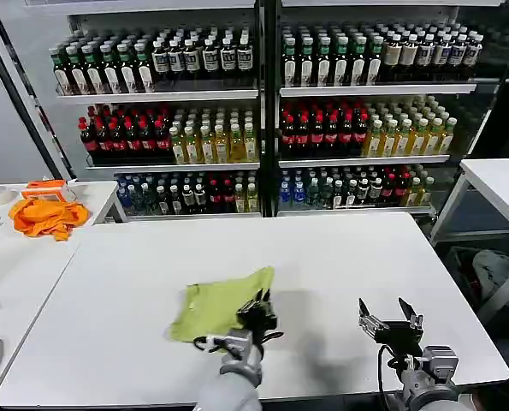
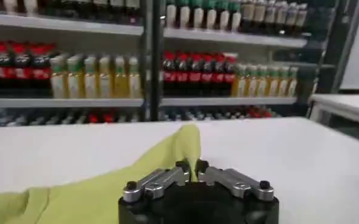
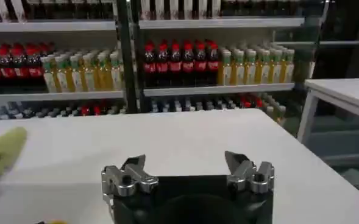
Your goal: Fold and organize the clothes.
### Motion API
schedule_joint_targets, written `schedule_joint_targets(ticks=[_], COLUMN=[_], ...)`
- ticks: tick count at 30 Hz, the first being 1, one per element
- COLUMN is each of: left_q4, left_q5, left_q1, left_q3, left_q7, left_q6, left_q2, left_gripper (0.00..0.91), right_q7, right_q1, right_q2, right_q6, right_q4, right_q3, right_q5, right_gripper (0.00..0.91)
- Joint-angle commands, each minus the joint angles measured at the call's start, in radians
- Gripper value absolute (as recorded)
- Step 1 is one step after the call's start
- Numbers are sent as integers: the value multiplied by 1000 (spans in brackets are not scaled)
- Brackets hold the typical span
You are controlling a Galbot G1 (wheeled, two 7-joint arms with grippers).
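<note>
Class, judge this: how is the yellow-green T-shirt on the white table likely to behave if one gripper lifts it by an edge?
The yellow-green T-shirt lies crumpled and flat, so it is probably floppy and would drape. It looks thin, likely light. The left gripper is shut on its edge; the rest would probably drag across the table.

far: bottle shelves [image 1: 263,111] | centre: white table [image 1: 340,257] | left: side table [image 1: 14,257] | right: second white table [image 1: 502,184]

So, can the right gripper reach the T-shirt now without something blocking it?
Probably yes. The open right gripper has bare table between it and the T-shirt; only the left gripper, shut on the shirt's edge, crowds that side.
</note>
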Motion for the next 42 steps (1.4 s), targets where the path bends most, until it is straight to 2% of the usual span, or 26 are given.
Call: schedule_joint_targets(ticks=[1,7,12,16,21,26,33,35,36,38,39,40,42], left_q4=[74,-155,-268,-276,-288,-307,-331,-329,-330,-334,-337,-341,-350], left_q5=[-44,-192,-245,-270,-289,-292,-286,-273,-273,-272,-273,-273,-273], left_q1=[-67,112,243,318,381,408,427,433,438,446,448,452,456], left_q3=[52,-51,-262,-431,-530,-556,-565,-567,-567,-568,-568,-569,-570], left_q7=[62,116,112,106,97,93,92,91,91,91,92,92,92], left_q6=[-96,-121,-120,-128,-138,-140,-132,-115,-114,-109,-109,-108,-109], left_q2=[-85,32,91,136,148,130,117,113,111,109,107,105,101], left_gripper=[907,907,907,907,907,907,907,907,907,907,907,907,907], right_q7=[1,7,27,34,55,52,59,70,74,87,91,92,92], right_q1=[49,129,237,310,381,402,407,408,408,407,406,404,401], right_q2=[-14,-12,19,53,114,174,216,225,229,232,232,232,228], right_q6=[-4,-4,-4,-10,-13,5,16,22,22,23,25,28,34], right_q4=[-20,-67,-144,-211,-329,-419,-468,-481,-487,-497,-498,-497,-491], right_q3=[-19,-82,-211,-300,-388,-437,-471,-479,-480,-480,-479,-478,-478], right_q5=[19,40,99,168,218,155,113,95,88,85,83,83,84], right_gripper=[907,907,907,907,907,907,907,695,474,222,50,0,0])
